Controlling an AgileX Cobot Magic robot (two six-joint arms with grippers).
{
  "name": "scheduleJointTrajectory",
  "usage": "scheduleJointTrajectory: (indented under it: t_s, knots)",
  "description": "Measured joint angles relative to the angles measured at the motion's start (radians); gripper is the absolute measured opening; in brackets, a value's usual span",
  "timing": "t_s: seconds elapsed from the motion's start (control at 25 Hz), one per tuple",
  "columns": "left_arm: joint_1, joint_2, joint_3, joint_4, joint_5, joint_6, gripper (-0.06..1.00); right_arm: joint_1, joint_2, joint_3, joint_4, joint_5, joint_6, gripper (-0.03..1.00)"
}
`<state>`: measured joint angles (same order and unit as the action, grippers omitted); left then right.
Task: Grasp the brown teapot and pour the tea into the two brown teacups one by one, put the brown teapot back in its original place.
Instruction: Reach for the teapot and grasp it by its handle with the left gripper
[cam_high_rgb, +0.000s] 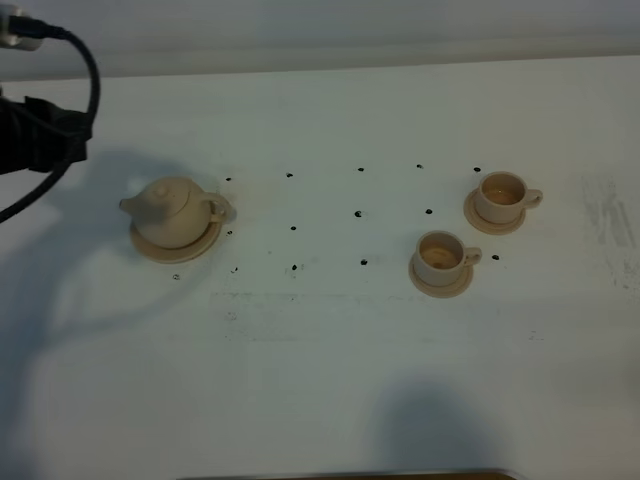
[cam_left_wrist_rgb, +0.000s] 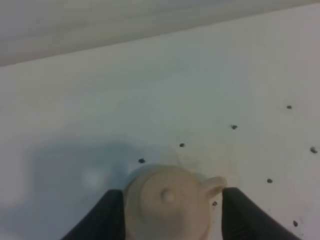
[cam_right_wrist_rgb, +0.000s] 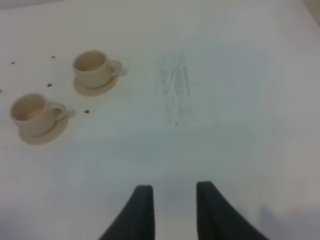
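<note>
Soft, even light falls from above on the white tabletop (cam_high_rgb: 330, 360), which takes a faint grey-green cast in the high view. A broad dim shadow lies over its left side, deepest toward the near left corner. A second soft patch sits at the middle of the near edge.

The squat pale tan ceramic teapot (cam_left_wrist_rgb: 167, 202) is blurred in the left wrist view, with a grey shadow beside it. In the right wrist view the two small pale tan ceramic teacups (cam_right_wrist_rgb: 91, 67) (cam_right_wrist_rgb: 31, 111) look slightly soft, each with a small shadow by its handle.
</note>
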<state>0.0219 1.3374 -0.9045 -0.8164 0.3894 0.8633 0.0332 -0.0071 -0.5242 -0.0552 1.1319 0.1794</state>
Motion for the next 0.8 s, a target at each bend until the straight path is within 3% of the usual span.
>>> scheduleJointTrajectory:
  t_s: [0.44,0.8]
  knots:
    - [-0.176,0.184,-0.084,0.022,0.013,0.057,0.42,-0.003,0.0,0.0,0.0,0.0,0.0,0.23]
    - [-0.255,0.25,-0.152,0.031,0.027,-0.013,0.42,-0.003,0.0,0.0,0.0,0.0,0.0,0.22]
